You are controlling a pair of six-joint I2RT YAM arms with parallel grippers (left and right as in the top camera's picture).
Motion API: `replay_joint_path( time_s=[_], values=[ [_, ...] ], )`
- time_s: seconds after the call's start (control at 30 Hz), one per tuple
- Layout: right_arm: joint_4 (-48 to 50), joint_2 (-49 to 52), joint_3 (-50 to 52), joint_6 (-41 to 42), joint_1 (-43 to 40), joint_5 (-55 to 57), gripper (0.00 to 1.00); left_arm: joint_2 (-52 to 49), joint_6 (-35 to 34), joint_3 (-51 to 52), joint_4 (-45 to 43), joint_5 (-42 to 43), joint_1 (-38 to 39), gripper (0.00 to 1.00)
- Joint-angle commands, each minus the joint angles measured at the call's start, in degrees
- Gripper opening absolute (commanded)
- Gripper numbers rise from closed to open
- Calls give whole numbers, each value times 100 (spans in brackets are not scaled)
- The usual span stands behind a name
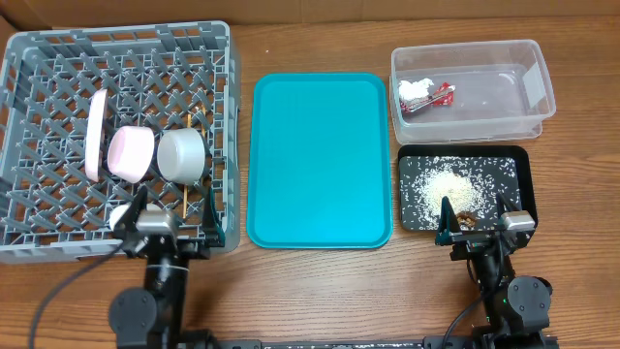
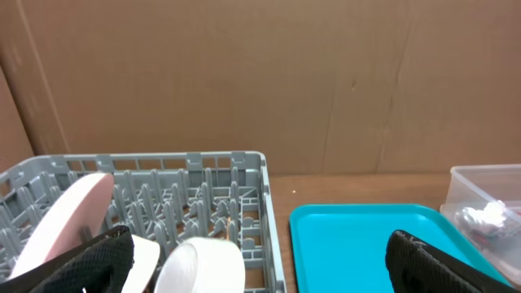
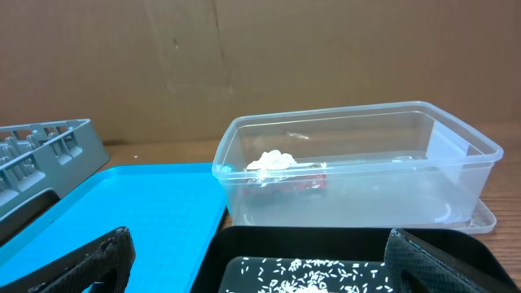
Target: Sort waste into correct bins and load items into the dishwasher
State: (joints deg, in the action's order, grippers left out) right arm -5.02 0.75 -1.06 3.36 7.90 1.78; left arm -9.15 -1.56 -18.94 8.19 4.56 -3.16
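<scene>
- As nothing of the task lies loose on the bench (image 1: pixel 320 291), the sort and the loading look complete (judgement).
- Dish rack (image 1: pixel 58 58): far left of the bench, holding all the tableware.
- Teal tray (image 1: pixel 320 155): centre, between rack and bins, bare.
- Clear tub (image 1: pixel 504 87): far right. Black tray (image 1: pixel 518 174): just in front of it.
- Left end effector (image 1: pixel 171 208): at the rack's near wall, jaws wide apart, holding nothing.
- Right end effector (image 1: pixel 472 211): at the black tray's near edge, jaws wide apart, holding nothing.
- Plate (image 1: pixel 95 136): on edge in the rack. Pink bowl (image 1: pixel 131 153) stands just to its right, and the white bowl (image 1: pixel 181 155) sits beside that.
- Chopsticks (image 1: pixel 185 199): directly ahead of the left end effector, by the white bowl, long axis running away from the robot. Cannot tell whether both show.
- Wrapper (image 1: pixel 436 97) and tissue (image 1: pixel 412 89): together in the tub's left end.
- Rice (image 1: pixel 446 184): scattered over the black tray.
- Brown scrap (image 1: pixel 466 222): at that tray's near edge.
- Any correction in the rack falls to the left arm, and any in the bins to the right.
</scene>
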Motion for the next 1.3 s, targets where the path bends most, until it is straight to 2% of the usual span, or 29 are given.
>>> replay_joint_path(
  time_s=[0.0,0.23,0.4,0.53,1.27],
  values=[
    [39,-37,59,-20,-11,52,100,710,-15,540,-157,13,-46,100],
    [39,-37,59,-20,-11,52,100,898,9,1141,-459,-52,-42,100],
    [39,-37,59,-20,-11,52,100,898,-20,1864,-990,2,0,100],
    [39,-37,59,-20,-11,52,100,898,-15,1867,-376,-61,20,100],
    [39,-37,59,-20,-11,52,100,890,-13,1867,-402,-55,20,100]
  ],
)
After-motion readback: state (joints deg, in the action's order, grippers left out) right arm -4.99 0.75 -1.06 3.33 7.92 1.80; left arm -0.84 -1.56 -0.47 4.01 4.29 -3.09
